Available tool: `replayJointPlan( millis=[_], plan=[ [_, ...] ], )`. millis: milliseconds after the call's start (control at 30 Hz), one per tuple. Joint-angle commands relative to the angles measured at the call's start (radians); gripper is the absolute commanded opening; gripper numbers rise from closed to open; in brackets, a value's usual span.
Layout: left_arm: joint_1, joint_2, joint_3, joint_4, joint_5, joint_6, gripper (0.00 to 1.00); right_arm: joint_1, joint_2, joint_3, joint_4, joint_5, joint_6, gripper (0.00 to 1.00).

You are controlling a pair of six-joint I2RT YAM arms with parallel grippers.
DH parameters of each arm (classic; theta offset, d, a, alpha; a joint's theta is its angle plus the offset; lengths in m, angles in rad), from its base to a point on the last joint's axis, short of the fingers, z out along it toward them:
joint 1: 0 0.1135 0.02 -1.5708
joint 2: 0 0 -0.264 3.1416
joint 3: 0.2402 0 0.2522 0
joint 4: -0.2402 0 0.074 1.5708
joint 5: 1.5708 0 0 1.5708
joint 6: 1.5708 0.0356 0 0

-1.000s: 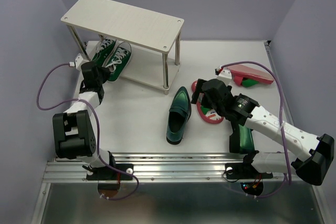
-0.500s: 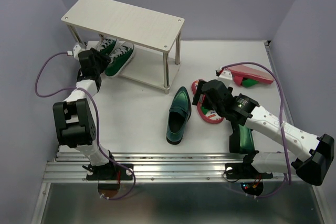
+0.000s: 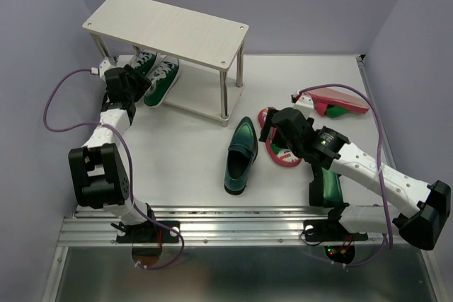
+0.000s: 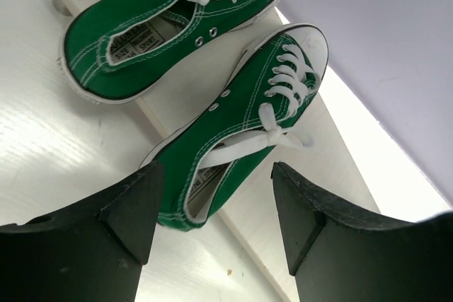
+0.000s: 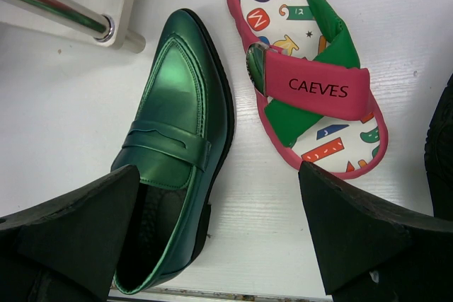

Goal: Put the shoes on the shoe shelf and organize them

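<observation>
Two sneakers (image 4: 248,114), seemingly two loafers (image 3: 239,155)

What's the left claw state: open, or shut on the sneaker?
Open. The left claw has its fingers spread wider than the heel of the green sneaker between them.

2 sneakers (image 3: 160,79) lie on the shelf (image 3: 170,30) at 10 o'clock, lower board. 1 flip-flop (image 5: 311,83) lies 3 o'clock of a loafer (image 3: 241,155).

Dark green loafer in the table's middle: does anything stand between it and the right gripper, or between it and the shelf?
Nothing visible does. The right gripper is open above the loafer, the flip-flop lies beside it, and no shoe lies between the loafer and the shelf.
</observation>
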Motion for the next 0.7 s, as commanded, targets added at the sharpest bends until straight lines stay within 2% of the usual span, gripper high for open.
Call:
replayJointPlan(
  millis=[0,100,200,333,667],
  plan=[
    [-0.001,-0.082,-0.003,-0.068,-0.059,0.025,0.73,-0.001,-0.017,0.027,0.014,0.014,0.015,1.00],
    [-0.002,-0.093,0.000,-0.125,-0.056,0.031,0.76,-0.001,-0.017,0.024,0.017,0.011,0.016,1.00],
    [-0.002,-0.097,-0.008,-0.145,-0.043,0.063,0.84,-0.001,-0.015,0.023,0.025,0.007,0.016,1.00],
    [-0.001,-0.053,0.023,-0.195,-0.043,0.093,0.84,-0.001,-0.009,0.023,0.033,-0.004,0.016,1.00],
    [-0.008,0.033,0.072,-0.225,-0.018,0.094,0.68,-0.001,-0.023,0.018,0.034,-0.010,0.021,1.00]
  ],
)
